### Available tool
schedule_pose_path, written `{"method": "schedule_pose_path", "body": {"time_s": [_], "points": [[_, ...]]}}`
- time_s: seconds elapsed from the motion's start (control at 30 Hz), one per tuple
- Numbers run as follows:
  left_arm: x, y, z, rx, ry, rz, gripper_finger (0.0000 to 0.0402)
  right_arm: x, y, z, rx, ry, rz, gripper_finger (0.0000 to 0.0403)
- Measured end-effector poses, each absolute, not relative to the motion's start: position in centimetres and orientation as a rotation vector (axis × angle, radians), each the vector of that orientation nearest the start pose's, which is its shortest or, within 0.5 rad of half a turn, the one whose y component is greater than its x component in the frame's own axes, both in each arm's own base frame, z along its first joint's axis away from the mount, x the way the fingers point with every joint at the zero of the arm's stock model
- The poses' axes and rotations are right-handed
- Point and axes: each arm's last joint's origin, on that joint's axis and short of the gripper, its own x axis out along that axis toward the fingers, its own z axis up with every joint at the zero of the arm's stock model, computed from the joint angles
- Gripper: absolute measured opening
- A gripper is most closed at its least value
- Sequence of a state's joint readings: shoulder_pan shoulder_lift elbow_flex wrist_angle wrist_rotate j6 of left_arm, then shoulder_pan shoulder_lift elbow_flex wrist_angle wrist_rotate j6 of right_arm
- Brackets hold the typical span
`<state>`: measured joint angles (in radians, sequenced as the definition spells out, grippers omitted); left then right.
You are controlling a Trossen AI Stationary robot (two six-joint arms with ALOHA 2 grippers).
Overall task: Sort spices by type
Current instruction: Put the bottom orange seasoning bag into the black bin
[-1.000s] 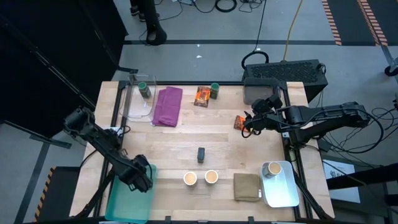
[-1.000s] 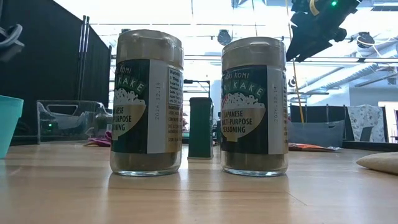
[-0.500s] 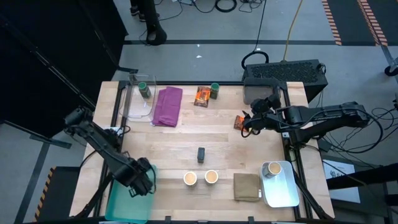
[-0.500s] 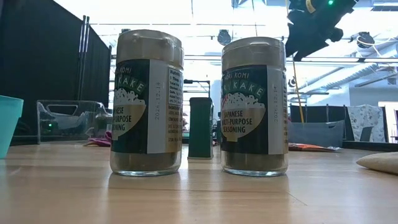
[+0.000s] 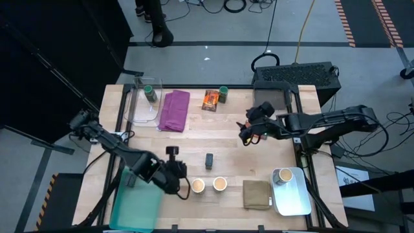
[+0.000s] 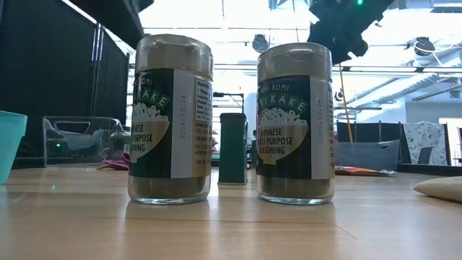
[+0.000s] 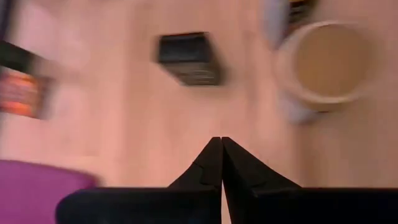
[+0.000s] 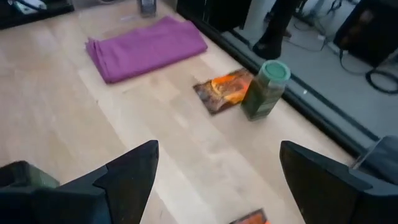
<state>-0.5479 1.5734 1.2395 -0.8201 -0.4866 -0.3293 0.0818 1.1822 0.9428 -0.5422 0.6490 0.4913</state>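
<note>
Two tan-topped spice jars stand near the table's front edge, with a dark block (image 5: 209, 160) upright behind them. My left gripper (image 5: 182, 184) hovers shut just left of the jars, holding nothing; its wrist view shows the block (image 7: 189, 59) and one jar (image 7: 329, 62) below. My right gripper (image 5: 246, 132) hangs open and empty over the right middle, above an orange packet (image 8: 249, 218). A green-lidded jar (image 8: 264, 87) stands beside another orange packet (image 8: 224, 90) at the far edge. A second green-lidded jar (image 5: 149, 92) stands in a clear container. A third tan-topped jar sits in the white tray.
A purple cloth (image 5: 173, 110) lies at the far left and an olive-tan folded cloth (image 5: 257, 194) at the near right. A teal bin (image 5: 136, 206) sits at the near left corner, a white tray (image 5: 294, 200) at the near right, a clear container (image 5: 143, 110) at the far left.
My left gripper has swung from above the teal bin toward the table's right, rising and rolling, and now hangs beside the two tan-topped jars, still shut. My right gripper has moved a little toward the table's left and tipped further down, still open.
</note>
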Motion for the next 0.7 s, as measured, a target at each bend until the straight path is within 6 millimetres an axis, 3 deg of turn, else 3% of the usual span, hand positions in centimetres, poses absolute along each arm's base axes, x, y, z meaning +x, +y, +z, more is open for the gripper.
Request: {"method": "schedule_pose_path", "body": {"time_s": [0.17,0.4,0.57,0.7], "points": [[27.7,-12.3,27.0,0.467,0.926,0.239,0.0003,24.6,0.2,27.4,0.246,0.589,-0.736,0.0318],[27.0,-9.6,29.6,0.464,0.706,0.198,0.0002,26.6,0.5,25.5,0.299,0.624,-0.708,0.0318],[25.7,-8.5,28.7,0.430,0.520,0.059,0.0001,27.2,0.6,24.0,0.338,0.700,-0.704,0.0318],[24.6,-7.3,27.8,0.389,0.407,0.082,0.0001,27.0,0.7,22.9,0.382,0.794,-0.715,0.0318]]}}
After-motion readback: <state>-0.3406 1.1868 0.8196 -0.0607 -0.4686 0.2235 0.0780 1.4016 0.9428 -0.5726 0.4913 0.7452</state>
